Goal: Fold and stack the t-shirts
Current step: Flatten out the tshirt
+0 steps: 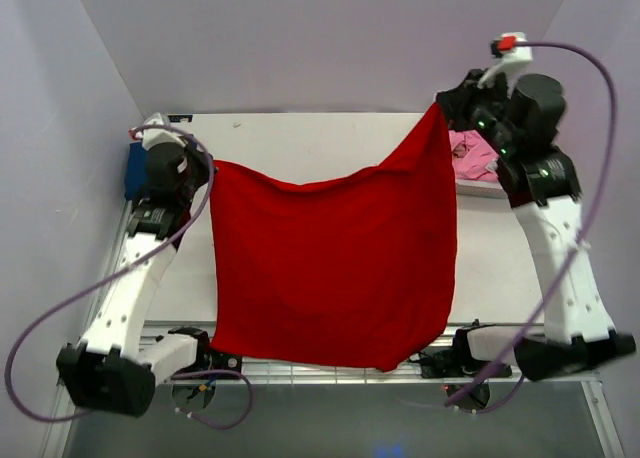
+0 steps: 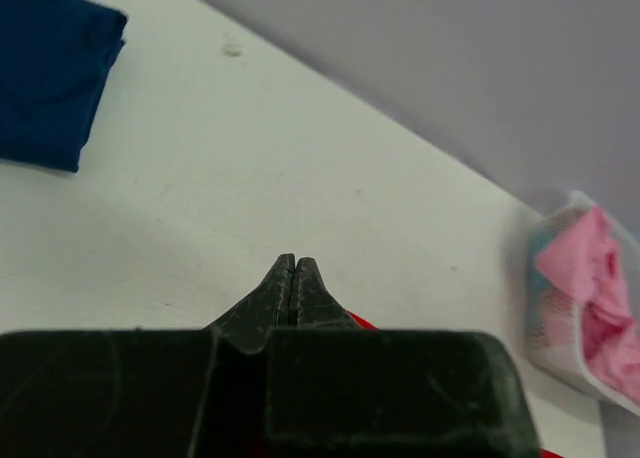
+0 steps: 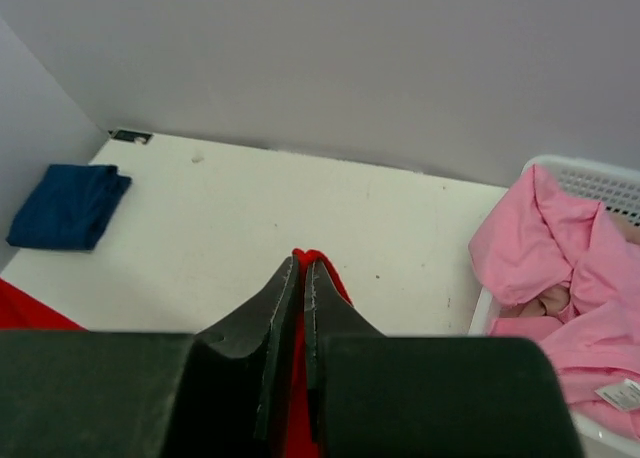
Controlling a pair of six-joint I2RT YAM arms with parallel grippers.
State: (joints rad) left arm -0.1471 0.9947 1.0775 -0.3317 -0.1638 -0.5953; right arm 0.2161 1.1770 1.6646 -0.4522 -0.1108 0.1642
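A bright red t-shirt [image 1: 335, 268] hangs spread in the air between both arms, above the white table. My left gripper [image 1: 208, 163] is shut on its left top corner; only a sliver of red [image 2: 362, 322] shows beside the closed fingers in the left wrist view. My right gripper [image 1: 440, 106] is shut on the right top corner, held higher, with red cloth [image 3: 303, 318] pinched between the fingers. A folded navy blue t-shirt [image 2: 50, 73] lies at the table's far left, also in the right wrist view [image 3: 68, 208]. Pink t-shirts [image 3: 560, 278] fill the basket at right.
The white lattice basket [image 3: 600, 178] stands at the table's right side, also in the top view [image 1: 480, 186] and the left wrist view [image 2: 545, 328]. Grey walls close the back and sides. A metal rail [image 1: 300, 373] runs along the near edge.
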